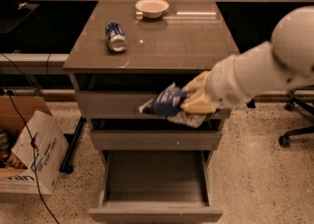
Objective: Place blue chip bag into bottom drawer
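Observation:
My gripper [189, 101] is shut on the blue chip bag [168, 102], a crinkled dark blue bag with white lettering. It holds the bag in the air in front of the top drawer's face, off the front edge of the cabinet top. The bag sticks out to the left of the pale fingers [197, 105]. The bottom drawer [156, 212] is pulled open below, a wide shallow grey-brown tray with nothing in it. The white arm comes in from the right.
A blue-and-white soda can [116, 37] lies on its side on the cabinet top [196, 41]. A white bowl [152, 7] stands at the back. A cardboard box [29, 154] and cables are on the floor at left, an office chair base [297, 129] at right.

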Robot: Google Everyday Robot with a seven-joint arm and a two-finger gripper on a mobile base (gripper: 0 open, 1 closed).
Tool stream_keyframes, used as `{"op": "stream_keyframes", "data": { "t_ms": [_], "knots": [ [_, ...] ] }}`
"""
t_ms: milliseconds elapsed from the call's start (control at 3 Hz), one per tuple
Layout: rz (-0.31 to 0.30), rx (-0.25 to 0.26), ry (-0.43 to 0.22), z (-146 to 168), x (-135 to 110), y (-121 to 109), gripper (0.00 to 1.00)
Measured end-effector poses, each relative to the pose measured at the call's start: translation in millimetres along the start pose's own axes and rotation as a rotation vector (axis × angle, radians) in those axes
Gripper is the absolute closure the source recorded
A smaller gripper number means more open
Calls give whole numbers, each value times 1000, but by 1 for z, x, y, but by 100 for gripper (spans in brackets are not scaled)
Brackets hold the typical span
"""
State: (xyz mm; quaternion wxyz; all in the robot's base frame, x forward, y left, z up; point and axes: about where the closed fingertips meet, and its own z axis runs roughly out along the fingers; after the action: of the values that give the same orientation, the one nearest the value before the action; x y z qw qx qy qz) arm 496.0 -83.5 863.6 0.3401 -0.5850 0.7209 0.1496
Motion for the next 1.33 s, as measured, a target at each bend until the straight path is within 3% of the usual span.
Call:
{"op": "stream_keyframes", "data": {
  "t_ms": [333,667,1000,1333],
  "knots": [
    [97,-47,-6,56,35,20,100],
    [120,-39,-11,72,44,20,100],
    [110,-48,30,80,46,20,100],
    [154,-74,1,118,81,35,100]
  ]
}}
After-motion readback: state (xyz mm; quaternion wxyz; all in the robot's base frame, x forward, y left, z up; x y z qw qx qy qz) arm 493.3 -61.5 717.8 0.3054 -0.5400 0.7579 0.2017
